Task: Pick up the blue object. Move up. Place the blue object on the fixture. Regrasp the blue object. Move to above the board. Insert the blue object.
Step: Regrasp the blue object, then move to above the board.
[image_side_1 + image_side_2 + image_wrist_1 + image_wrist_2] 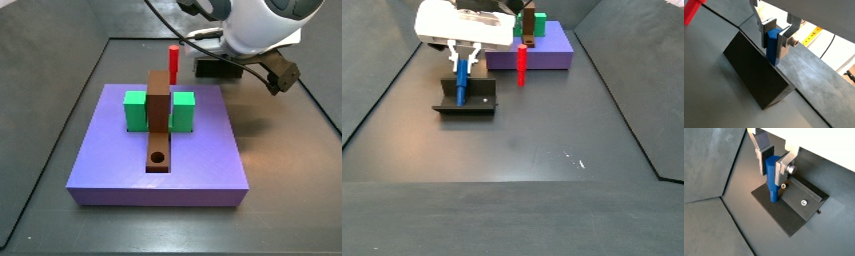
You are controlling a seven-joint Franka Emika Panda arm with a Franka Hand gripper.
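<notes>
Over the fixture, gripper: in both wrist views the gripper (771, 159) straddles the upper part of the blue object (773, 178), silver plates on either side of it.
Wrist view, peg foot: the blue object stands upright, its lower end on the fixture's (803, 212) dark base plate, close to the bracket with two pale screw heads.
Wrist view, grip: the plates of the gripper (777, 34) sit tight against the blue object (772, 46), so I judge it clamped; whether the pads bear fully is hidden.
Wrist view, risk: the hold is high on the peg; a release before the foot is settled could let it topple off the fixture (754, 72).
Side view, gripper: the arm's white body hides the fingers; only the fixture (218, 68) shows behind the board (159, 125).
Side view, obstacles: a red peg (173, 61) stands at the board's far end; the hole is at the near end, between purple slab (160, 185) edges and green blocks (135, 111).
Side view, layout: gripper (462, 58) holds the blue object (461, 85) upright on the fixture (465, 103), well apart from the slab.
Side view, risk: a crooked regrasp would tilt the peg and likely jam it at the hole; a low path to the board could clip the red peg (521, 63).
</notes>
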